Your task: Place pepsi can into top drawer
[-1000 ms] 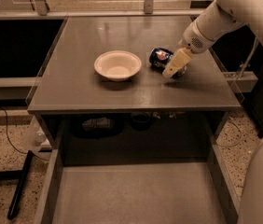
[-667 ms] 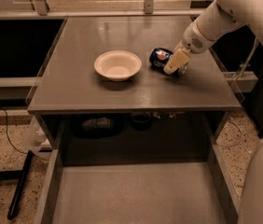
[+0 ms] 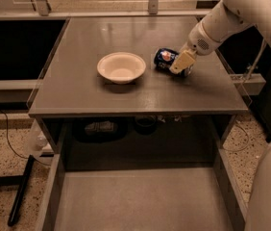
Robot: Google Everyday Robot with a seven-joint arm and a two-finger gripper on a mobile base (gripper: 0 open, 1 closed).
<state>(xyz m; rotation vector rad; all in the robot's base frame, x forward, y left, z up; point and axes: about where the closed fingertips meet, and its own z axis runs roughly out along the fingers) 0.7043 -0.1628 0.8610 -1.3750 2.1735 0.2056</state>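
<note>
The pepsi can (image 3: 165, 57) lies on its side on the grey tabletop (image 3: 135, 93), to the right of a white bowl. My gripper (image 3: 180, 64) comes down from the upper right on its white arm and sits right at the can's right end, covering part of it. The top drawer (image 3: 140, 201) is pulled open below the tabletop's front edge. Its flat grey floor is bare and it has low side walls.
A white bowl (image 3: 121, 67) stands near the tabletop's middle, left of the can. Dark items (image 3: 102, 127) sit on a shelf under the tabletop, behind the drawer. A cable and a black stand leg (image 3: 20, 191) lie on the speckled floor at the left.
My gripper has shifted slightly back, closer against the can. The can and bowl have not moved.
</note>
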